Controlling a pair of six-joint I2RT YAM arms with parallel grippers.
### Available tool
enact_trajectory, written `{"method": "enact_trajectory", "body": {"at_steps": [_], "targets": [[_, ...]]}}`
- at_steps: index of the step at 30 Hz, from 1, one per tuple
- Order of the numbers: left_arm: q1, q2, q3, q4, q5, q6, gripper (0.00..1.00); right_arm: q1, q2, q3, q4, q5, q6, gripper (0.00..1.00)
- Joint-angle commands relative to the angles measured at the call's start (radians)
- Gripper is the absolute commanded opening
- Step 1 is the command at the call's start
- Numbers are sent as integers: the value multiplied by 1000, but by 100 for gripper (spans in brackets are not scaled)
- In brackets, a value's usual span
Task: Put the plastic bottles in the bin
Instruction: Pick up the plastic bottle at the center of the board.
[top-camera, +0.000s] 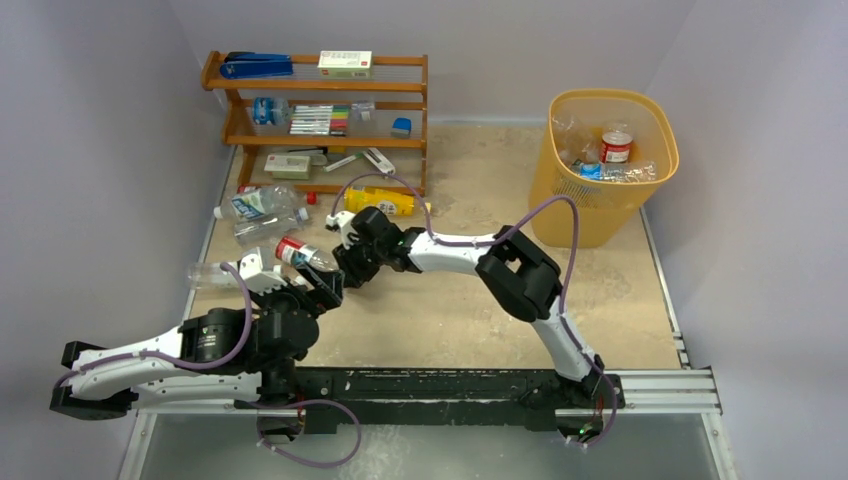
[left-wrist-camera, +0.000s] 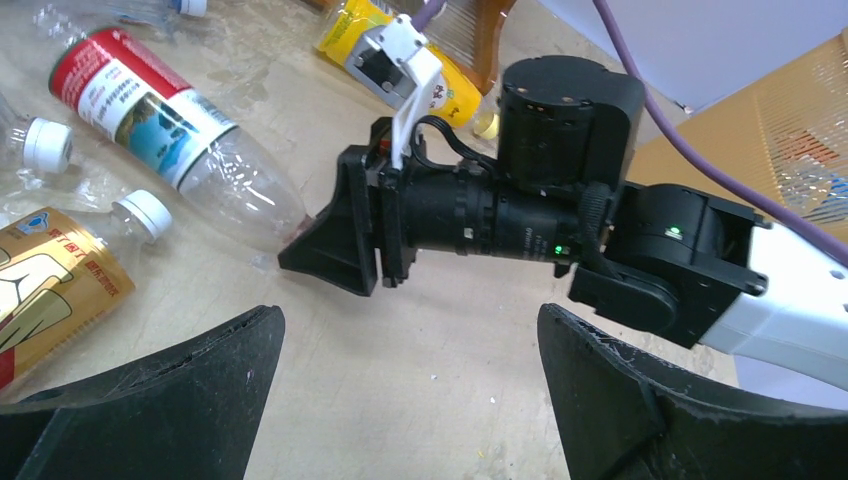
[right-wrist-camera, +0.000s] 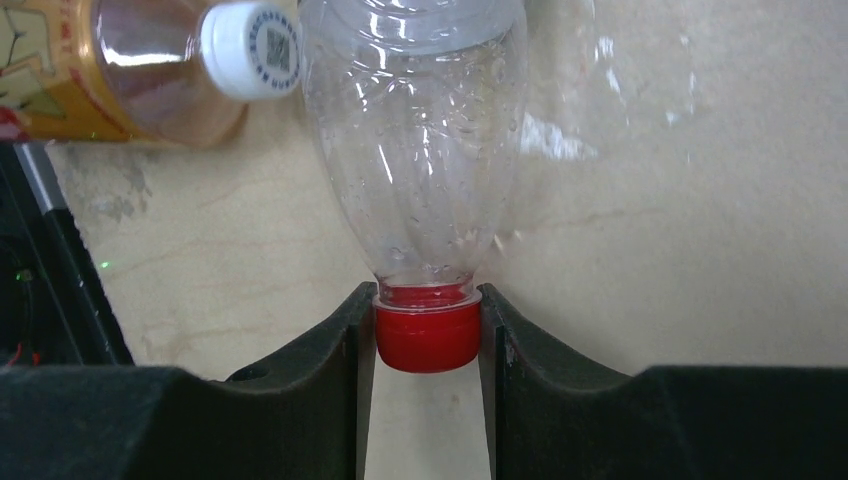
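My right gripper (right-wrist-camera: 427, 320) is shut on the red cap (right-wrist-camera: 427, 337) of a clear bottle with a red label (top-camera: 298, 251), which lies on the table at centre left. The bottle also shows in the left wrist view (left-wrist-camera: 150, 110), with my right gripper (left-wrist-camera: 300, 248) at its neck. My left gripper (left-wrist-camera: 410, 320) is open and empty, just near of that bottle over bare table. An amber bottle with a white cap (left-wrist-camera: 60, 280) lies to its left. Several more bottles lie near the shelf: clear ones (top-camera: 260, 205) and a yellow one (top-camera: 385, 202). The yellow-orange bin (top-camera: 560, 190) stands at the far right and holds several bottles (top-camera: 616, 145).
A brown wooden shelf rack (top-camera: 320, 85) with markers and small boxes stands at the back left. Grey walls close the left, back and right sides. The rail with both arm bases runs along the near edge (top-camera: 450, 385).
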Motion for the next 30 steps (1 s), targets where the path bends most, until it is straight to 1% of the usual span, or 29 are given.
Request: {"method": "enact_trajectory", "body": {"at_steps": [1, 10, 18, 22, 26, 30], "targets": [[-6, 3, 6, 31, -13, 8, 98, 3, -156, -65, -17, 32, 0, 32], [-6, 0, -8, 48, -10, 11, 98, 2, -396, -262, -74, 136, 8, 31], [-5, 3, -10, 63, -9, 21, 98, -26, -595, -346, -161, 246, 26, 31], [-6, 7, -6, 68, -8, 27, 98, -82, -702, -350, -219, 263, 29, 31], [-6, 15, -3, 75, -6, 30, 98, -170, -824, -341, -267, 254, 30, 31], [-6, 29, 5, 90, -5, 40, 98, -271, -934, -282, -331, 249, 9, 32]]}}
